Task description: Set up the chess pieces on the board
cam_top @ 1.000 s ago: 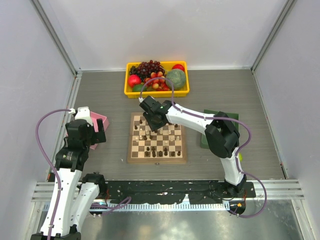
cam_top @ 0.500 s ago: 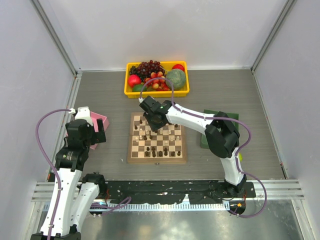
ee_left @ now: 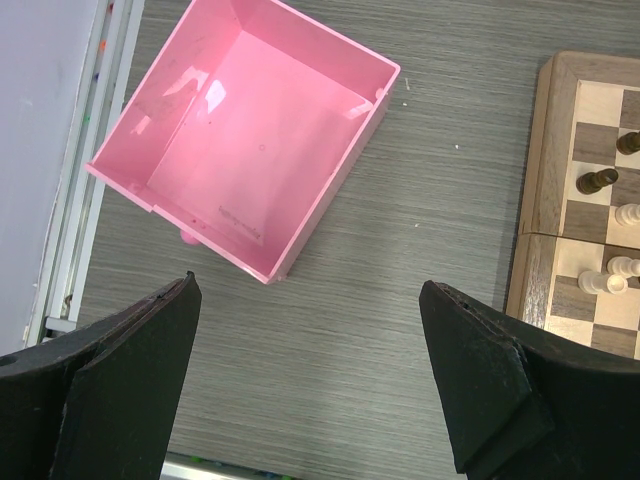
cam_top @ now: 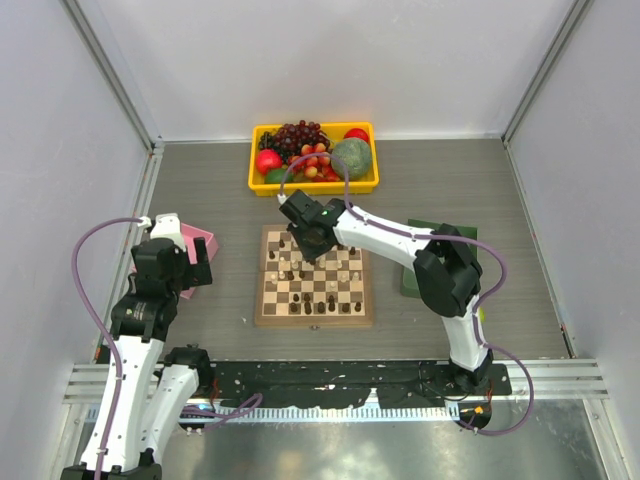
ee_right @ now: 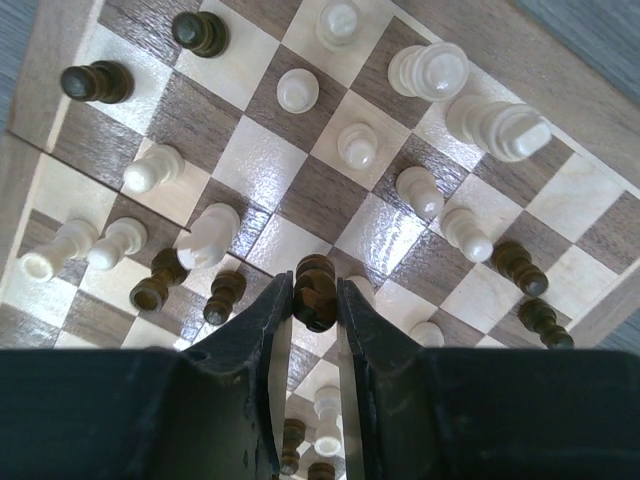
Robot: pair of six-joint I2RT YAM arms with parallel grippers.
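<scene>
My right tool (ee_right: 313, 292) is pinched on one dark piece (ee_right: 314, 283), a finger pressed to each side of it, so the jaws stand almost closed with only that piece between them. Seen from above, this tool hangs over the board (cam_top: 314, 320), toward its 11 o'clock corner. In the right wrist view the held piece sits over a spot where light and dark squares meet (whether its foot touches the wood I cannot tell).

Around it the other pieces stand scattered with no order. There are cream ones (ee_right: 297, 90) at 12 and 2 o'clock of my grip, two dark ones (ee_right: 95, 82) far off at 10 and 11 o'clock, and more dark ones at 4 and 8 o'clock. The cream ones all stand upright.

My left tool (ee_left: 308, 300) is spread as wide as it goes and has hold of nothing. It hangs over bare counter (ee_left: 430, 200), with the pink tray (ee_left: 330, 190) at 11 o'clock and the board's left border at 3 o'clock.

From above, a yellow bin (cam_top: 255, 185) of fruit lies at 12 o'clock of the board, and a green tray (cam_top: 410, 282) at 3 o'clock, partly hidden by my right arm.
</scene>
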